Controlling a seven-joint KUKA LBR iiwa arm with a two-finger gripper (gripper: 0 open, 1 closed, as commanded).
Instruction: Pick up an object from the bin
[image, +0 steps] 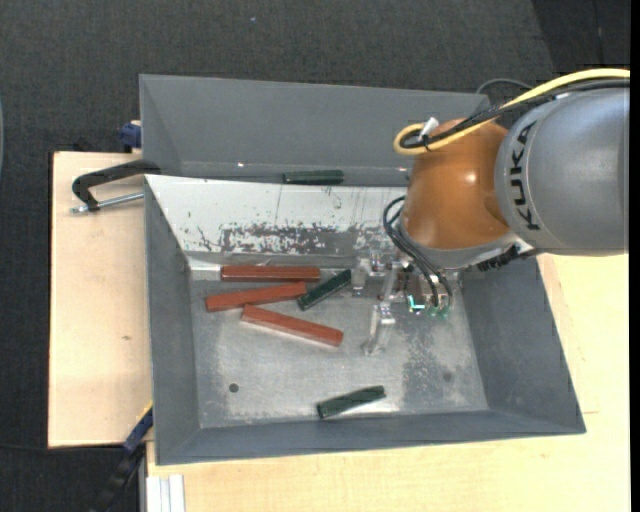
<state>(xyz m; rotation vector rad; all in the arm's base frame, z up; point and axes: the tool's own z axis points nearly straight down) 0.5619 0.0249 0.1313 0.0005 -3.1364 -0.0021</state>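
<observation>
Jaws low in the bin, with a dark green block just to their left.

The jaws hang under the arm's orange cover (450, 195), down near the floor of the grey bin (165, 330); whether they are open or shut, or have hold of anything, cannot be told. The nearest thing is a short dark green block (325, 288) that lies tilted just left of the jaws, its right end pointing toward them; whether it touches them is unclear. Farther left lie three red-brown sticks: an upper stick (270, 272), a middle stick (258, 297) and a lower stick (292, 327) slanting back toward the jaws. There are three dark green blocks in all. The second block (350, 402) lies near the front wall, below and slightly left of the jaws. The third block (312, 178) sits at the back wall's upper edge, well above and left of the jaws.
</observation>
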